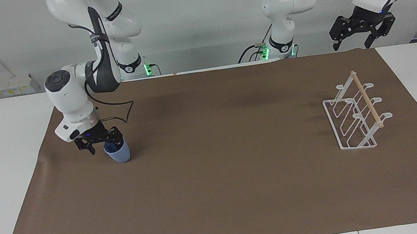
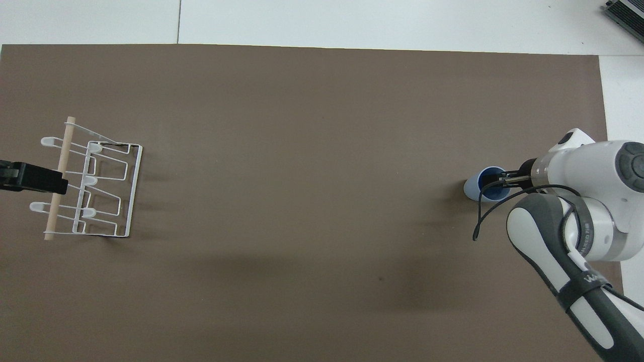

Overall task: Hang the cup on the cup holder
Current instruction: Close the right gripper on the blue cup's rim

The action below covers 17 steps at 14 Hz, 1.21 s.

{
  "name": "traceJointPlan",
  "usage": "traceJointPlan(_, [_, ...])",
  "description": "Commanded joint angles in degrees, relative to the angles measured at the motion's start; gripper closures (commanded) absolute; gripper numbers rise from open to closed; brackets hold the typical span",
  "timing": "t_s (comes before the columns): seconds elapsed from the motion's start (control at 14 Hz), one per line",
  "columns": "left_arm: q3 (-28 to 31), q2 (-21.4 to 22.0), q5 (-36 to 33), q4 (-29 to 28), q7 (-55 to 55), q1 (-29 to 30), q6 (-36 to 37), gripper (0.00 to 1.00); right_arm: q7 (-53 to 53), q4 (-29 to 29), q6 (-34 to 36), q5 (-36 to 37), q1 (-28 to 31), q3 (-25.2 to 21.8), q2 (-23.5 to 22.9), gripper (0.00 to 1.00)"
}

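One finger of my right pincer (image 1: pixel 103 142) dips inside the small light-blue tapered cup (image 1: pixel 118 152), jaws apart; I should pinch its wall squarely before lifting. My left pincer (image 1: pixel 360 26) waits, parted.

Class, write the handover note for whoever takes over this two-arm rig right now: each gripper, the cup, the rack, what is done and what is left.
Right gripper: open, at the rim of the cup, no grip closed.
Left gripper: open, waiting raised over the table edge near the cup holder.
Cup: on the brown mat at the right arm's end, upright.
Cup holder: at the left arm's end, nothing on it.
Done: the reach to the cup.
Left: grasp, carry across, hang.
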State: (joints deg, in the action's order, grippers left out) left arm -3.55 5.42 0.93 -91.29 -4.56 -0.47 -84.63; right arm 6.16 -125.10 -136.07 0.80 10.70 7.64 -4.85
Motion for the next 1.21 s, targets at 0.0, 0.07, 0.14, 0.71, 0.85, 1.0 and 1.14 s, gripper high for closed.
traceJointPlan(0.0, [0.13,1.52,0.39,-1.61,-0.10,0.21,0.26,0.00,1.58,-0.76,-1.48,-0.18,0.81,0.45,0.10,0.09])
traceJointPlan(0.07, [0.13,1.52,0.39,-1.61,-0.10,0.12,0.26,0.00,1.58,-0.76,-1.48,-0.18,0.81,0.45,0.10,0.20])
traceJointPlan(0.14, [0.13,1.52,0.39,-1.61,-0.10,0.12,0.26,0.00,1.58,-0.76,-1.48,-0.18,0.81,0.45,0.10,0.33])
traceJointPlan(0.71, [0.13,1.52,0.39,-1.61,-0.10,0.12,0.26,0.00,1.32,-0.76,-1.13,-0.18,1.25,0.45,0.10,1.00])
traceJointPlan(0.85, [0.13,1.52,0.39,-1.61,-0.10,0.21,0.17,0.00,1.32,-0.76,-1.04,-0.18,1.34,0.45,0.10,1.00])
traceJointPlan(1.0, [0.13,1.52,0.39,-1.61,-0.10,0.12,0.26,0.00,1.32,-0.76,-1.04,-0.18,1.60,0.45,0.10,1.00])
traceJointPlan(1.14, [0.13,1.52,0.39,-1.61,-0.10,0.12,0.17,0.00,1.32,-0.76,-1.04,-0.18,1.60,0.45,0.10,1.00])
